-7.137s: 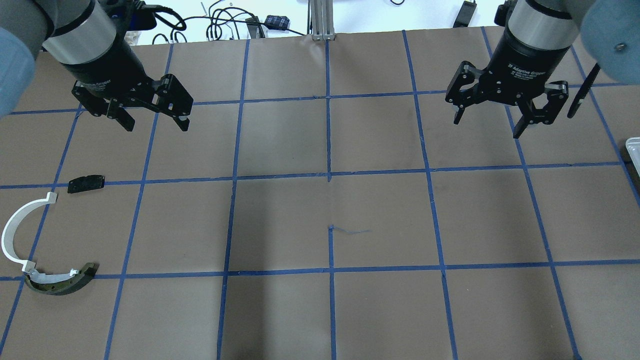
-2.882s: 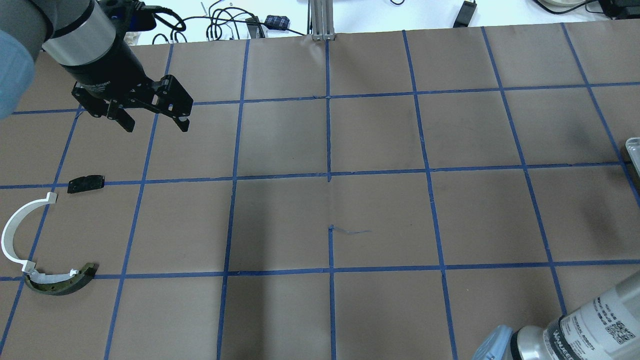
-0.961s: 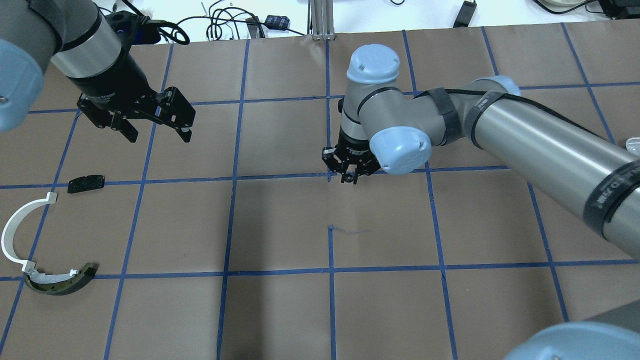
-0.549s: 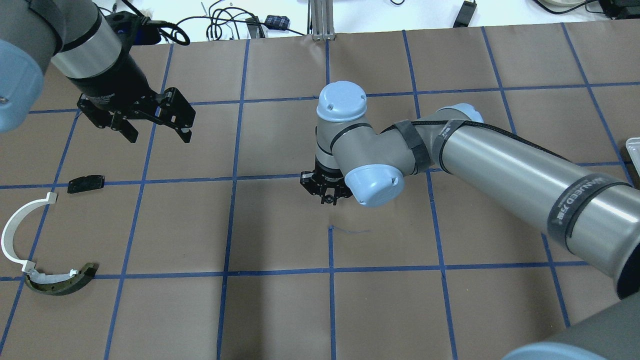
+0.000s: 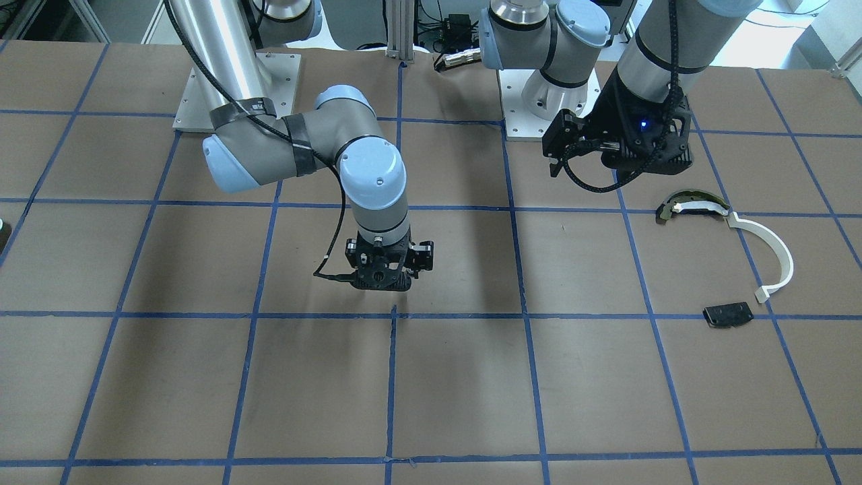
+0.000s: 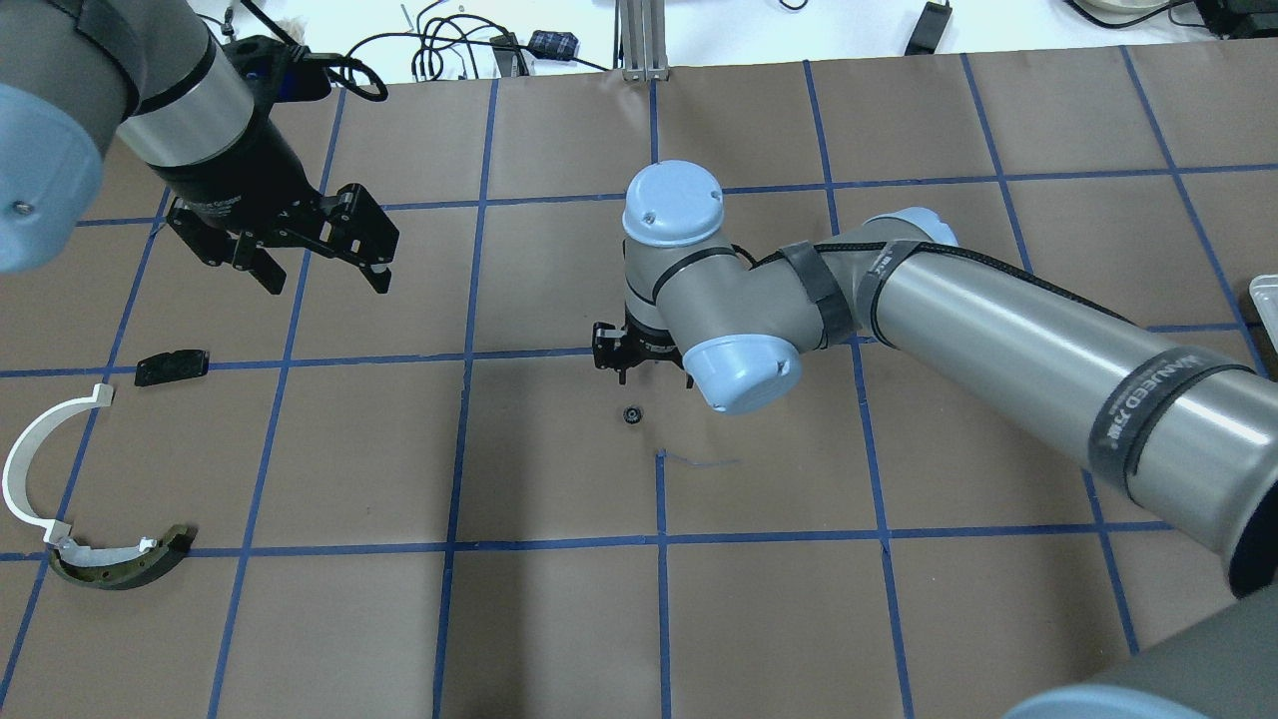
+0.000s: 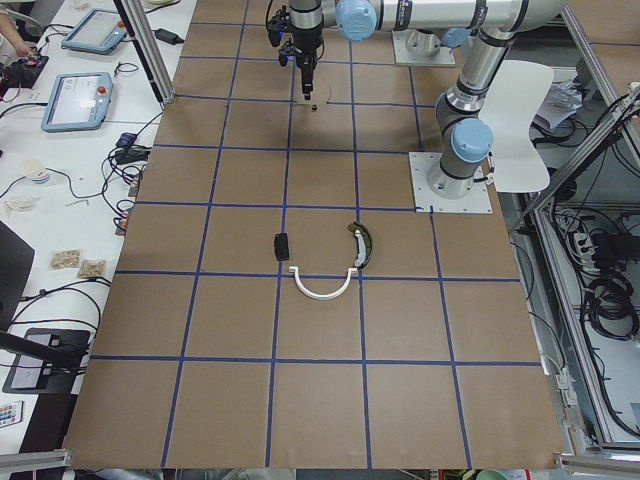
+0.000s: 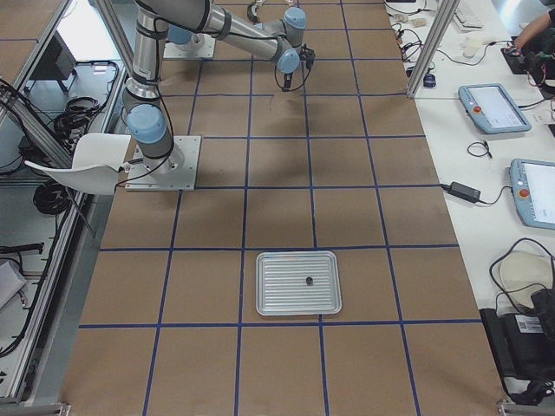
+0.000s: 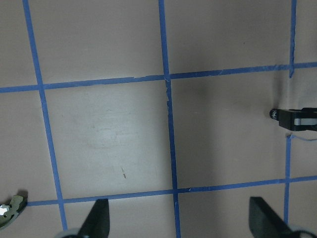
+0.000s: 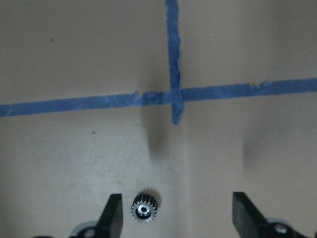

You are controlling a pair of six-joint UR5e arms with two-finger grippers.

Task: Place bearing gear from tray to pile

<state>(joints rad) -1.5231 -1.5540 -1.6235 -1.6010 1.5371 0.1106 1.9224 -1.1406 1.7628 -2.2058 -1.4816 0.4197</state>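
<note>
The bearing gear (image 6: pixel 630 413), a small dark toothed wheel, lies on the brown paper near the table's middle. In the right wrist view the gear (image 10: pixel 144 210) lies by one finger. My right gripper (image 6: pixel 639 365) is open and empty, just above and behind the gear. The pile lies at the left: a white arc (image 6: pixel 25 459), a dark curved piece (image 6: pixel 120 564) and a black plate (image 6: pixel 172 366). My left gripper (image 6: pixel 324 280) is open and empty, hovering beyond the plate. The tray (image 8: pixel 269 295) holds one small dark part.
Blue tape lines divide the paper into squares. The tray's edge (image 6: pixel 1266 295) shows at the far right of the overhead view. Cables and a metal post (image 6: pixel 639 40) lie beyond the table's far edge. My right arm (image 6: pixel 998 320) spans the right half.
My right arm swung from the tray side to the table's middle with its gripper shut. It has since opened and drawn back, and the gear now lies on the paper. My left gripper shifted slightly.
</note>
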